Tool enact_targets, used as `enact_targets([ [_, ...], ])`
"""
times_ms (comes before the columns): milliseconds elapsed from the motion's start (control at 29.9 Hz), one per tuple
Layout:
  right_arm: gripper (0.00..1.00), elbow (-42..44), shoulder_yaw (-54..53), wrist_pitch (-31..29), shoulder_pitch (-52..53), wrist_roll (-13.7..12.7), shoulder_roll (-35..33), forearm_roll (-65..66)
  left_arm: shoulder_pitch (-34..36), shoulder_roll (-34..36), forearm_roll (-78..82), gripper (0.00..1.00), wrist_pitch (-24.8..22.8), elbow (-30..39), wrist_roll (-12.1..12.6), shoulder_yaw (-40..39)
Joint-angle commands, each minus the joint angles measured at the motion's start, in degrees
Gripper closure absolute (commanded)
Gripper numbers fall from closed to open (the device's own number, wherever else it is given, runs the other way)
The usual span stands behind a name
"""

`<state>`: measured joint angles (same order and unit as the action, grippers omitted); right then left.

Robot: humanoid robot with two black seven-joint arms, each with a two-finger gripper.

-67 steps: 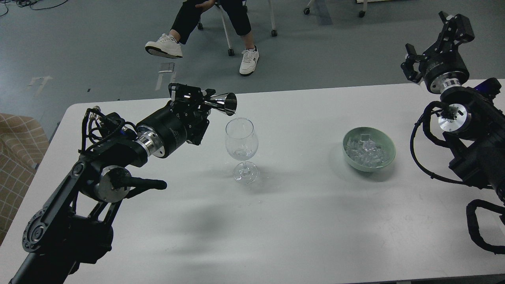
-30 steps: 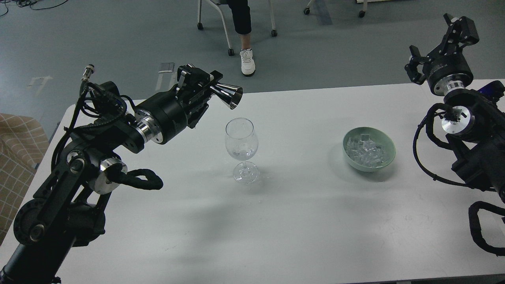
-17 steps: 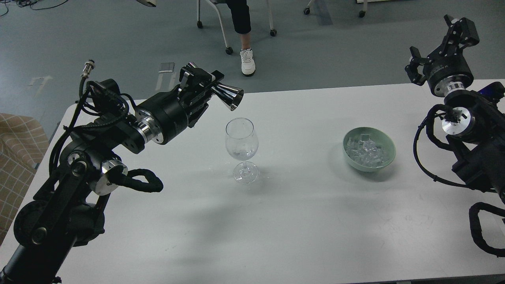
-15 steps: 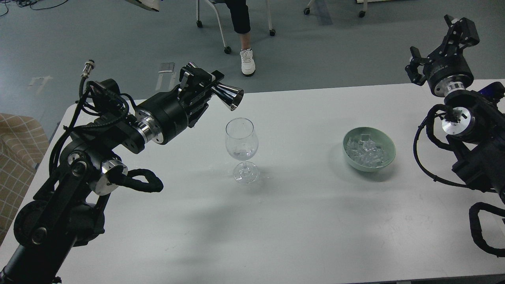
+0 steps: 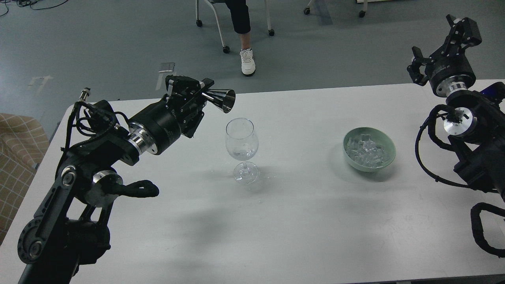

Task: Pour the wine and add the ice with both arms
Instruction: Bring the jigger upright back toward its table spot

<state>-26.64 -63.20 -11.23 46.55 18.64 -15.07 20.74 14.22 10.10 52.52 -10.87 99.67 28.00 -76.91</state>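
A clear wine glass [image 5: 241, 149] stands upright on the white table [image 5: 300, 221], left of centre. A little clear wine [image 5: 241, 152] shows low in its bowl. My left gripper [image 5: 199, 91] is shut on a shiny metal jigger [image 5: 221, 100], held tipped sideways, its mouth up and left of the glass's rim. A pale green bowl [image 5: 386, 139] of clear ice cubes [image 5: 367, 152] sits right of centre. My right gripper [image 5: 444, 41] is open and empty, raised past the table's far right corner.
A seated person's leg and white shoe [image 5: 247, 62] and chair legs are on the floor beyond the table. A tan checked seat [image 5: 14, 157] is past the left edge. My arms' bulky links flank the table's left and right sides.
My left arm has risen a little with the jigger, which now sits slightly higher, still near the glass's rim. The right arm has barely shifted. The person's feet have moved.
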Motion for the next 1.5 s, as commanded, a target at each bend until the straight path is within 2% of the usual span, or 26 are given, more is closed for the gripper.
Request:
enact_targets([
  [0,0.0,0.01,0.0,0.07,-0.15,0.0,-0.05,0.0,-2.27,-2.27,-7.67,0.9,-0.12,-0.01,0.0,-5.08],
  [201,0.0,-0.08,0.0,0.07,-0.15,0.0,0.04,0.0,-4.03,-5.35,-20.35,0.91,0.15,-0.09,0.0,-13.96],
  [368,0.0,-0.78,0.09,0.94,-0.23,0.0,0.91,0.0,-7.8,-7.02,-33.24,0.9,3.83,-0.88,0.0,-20.81],
  [501,0.0,-1.84,0.18,1.47,-0.32,0.0,0.74,0.18,-8.25,-7.29,-39.76,0.9,5.68,-3.6,0.0,-24.07],
  [702,0.0,-2.01,0.27,1.47,-0.5,0.0,0.57,0.26,-7.55,-7.29,-49.17,0.9,6.56,-13.09,0.0,-28.11],
  [802,0.0,-2.1,0.36,2.0,-0.67,0.0,0.65,0.26,-6.58,-7.02,-52.69,0.91,7.0,-20.03,0.0,-28.55],
  [836,0.0,-2.1,0.44,2.35,-0.76,0.0,0.74,0.26,-5.45,-6.94,-53.56,0.92,7.61,-23.96,-0.84,-28.64],
  [970,0.0,-2.37,0.71,2.79,-0.67,0.0,0.83,0.26,-2.19,-6.76,-56.2,0.93,8.94,-30.75,-3.04,-28.64],
  [1137,0.0,-2.28,0.8,3.14,-0.67,0.0,0.65,0.35,2.46,-6.85,-56.21,0.91,9.02,-36.64,-3.83,-27.94],
  [1304,0.0,-2.28,0.8,3.14,-1.81,0.0,0.3,0.35,4.05,-6.76,-55.77,0.91,8.15,-43.06,-5.24,-27.41],
  [1471,0.0,-2.28,0.88,3.14,-2.61,0.0,-0.49,0.35,6.16,-6.5,-56.03,0.91,3.58,-50.53,-6.73,-27.5],
])
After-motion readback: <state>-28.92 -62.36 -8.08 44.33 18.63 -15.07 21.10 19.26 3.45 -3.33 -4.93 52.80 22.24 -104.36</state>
